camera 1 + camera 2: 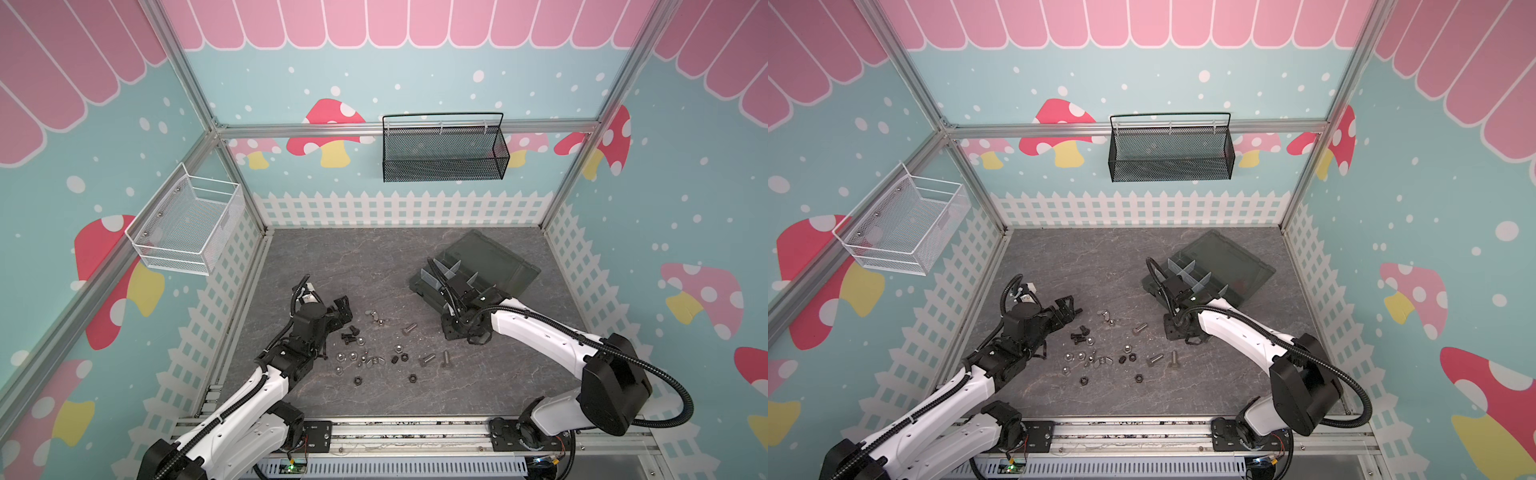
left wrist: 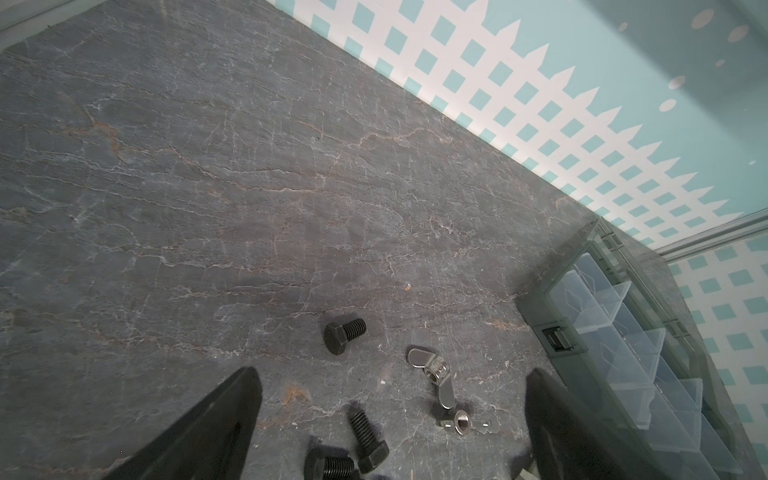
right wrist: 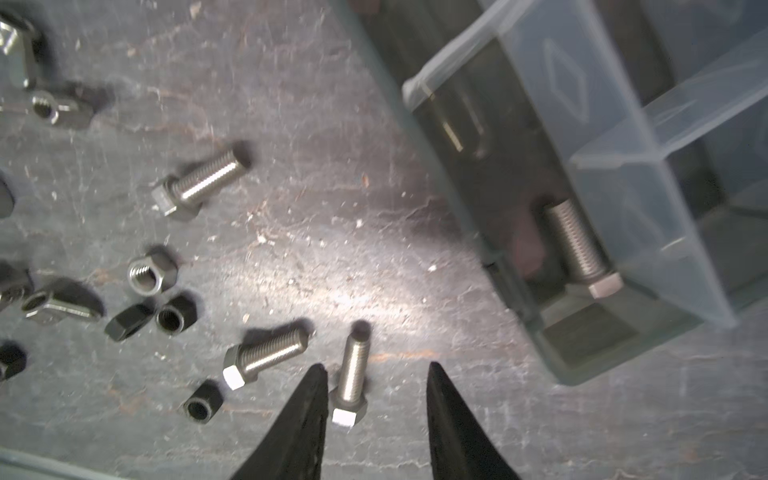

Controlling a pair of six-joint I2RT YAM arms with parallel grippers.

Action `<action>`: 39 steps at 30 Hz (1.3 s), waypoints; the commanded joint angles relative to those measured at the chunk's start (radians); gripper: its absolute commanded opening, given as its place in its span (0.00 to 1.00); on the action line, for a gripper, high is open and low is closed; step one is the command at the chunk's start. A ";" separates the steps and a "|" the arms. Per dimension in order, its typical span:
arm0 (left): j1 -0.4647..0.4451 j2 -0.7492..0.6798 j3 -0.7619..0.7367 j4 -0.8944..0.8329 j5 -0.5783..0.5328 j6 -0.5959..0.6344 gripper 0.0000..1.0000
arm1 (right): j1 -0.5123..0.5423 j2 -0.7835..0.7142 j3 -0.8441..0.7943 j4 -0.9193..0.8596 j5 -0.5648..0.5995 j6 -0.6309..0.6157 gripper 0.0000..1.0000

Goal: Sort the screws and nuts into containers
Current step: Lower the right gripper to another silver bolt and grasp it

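One silver bolt (image 3: 577,245) already lies in the organizer box's (image 3: 469,174) corner compartment. My right gripper (image 3: 375,365), part-open and empty, hangs over a loose bolt (image 3: 353,374) mid-table. Next, I judge: descend and pinch its shaft. My left gripper (image 2: 392,378) gapes empty.

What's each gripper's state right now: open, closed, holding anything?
Left gripper: wide open, empty.
Right gripper: open, gripping nothing; a silver bolt lies loose beneath it.

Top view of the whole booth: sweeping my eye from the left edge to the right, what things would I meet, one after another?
white wire basket → left gripper → silver wing nuts → farthest silver hex bolt → organizer box's open lid
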 commanded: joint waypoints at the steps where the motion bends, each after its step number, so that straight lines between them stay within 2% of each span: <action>1: 0.005 0.002 -0.014 -0.020 -0.012 -0.019 1.00 | 0.024 0.013 -0.035 -0.061 -0.079 0.073 0.42; 13: 0.005 0.041 -0.011 -0.018 -0.006 -0.039 1.00 | 0.037 0.061 -0.098 0.009 -0.132 0.085 0.42; 15: 0.005 0.045 -0.011 -0.021 -0.008 -0.040 1.00 | 0.037 0.073 -0.109 0.017 -0.134 0.085 0.38; 25: 0.031 0.046 -0.018 -0.021 -0.008 -0.048 1.00 | 0.037 0.123 -0.116 0.064 -0.119 0.078 0.37; 39: 0.043 0.046 -0.015 -0.023 -0.008 -0.046 1.00 | 0.037 0.218 -0.094 0.096 -0.111 0.047 0.25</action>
